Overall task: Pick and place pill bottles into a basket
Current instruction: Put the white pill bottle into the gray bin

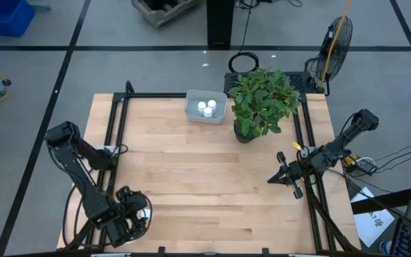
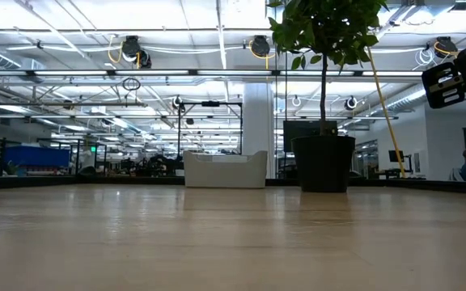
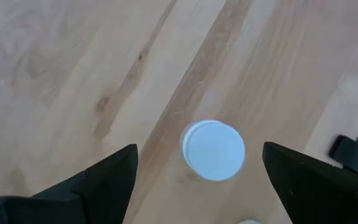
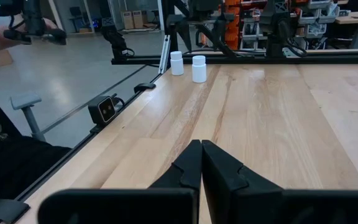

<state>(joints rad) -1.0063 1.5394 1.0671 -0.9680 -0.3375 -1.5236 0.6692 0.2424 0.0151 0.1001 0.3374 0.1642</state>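
Three bottles (image 1: 205, 107) already sit in the basket (image 1: 193, 114) beside the plant (image 1: 262, 100). Two remain on the table (image 1: 205, 185) — the left gripper (image 3: 197, 171) hangs spread wide over one (image 3: 213, 150). The right gripper (image 1: 284, 176), fingers together, waits near the right edge — empty.

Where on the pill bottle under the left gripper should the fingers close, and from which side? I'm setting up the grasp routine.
On the round wall just below the cap, coming straight down. The pill bottle stands upright on the table, cap facing the left wrist camera, and the left gripper hangs open with one finger to either side. The round body probably allows any approach angle.
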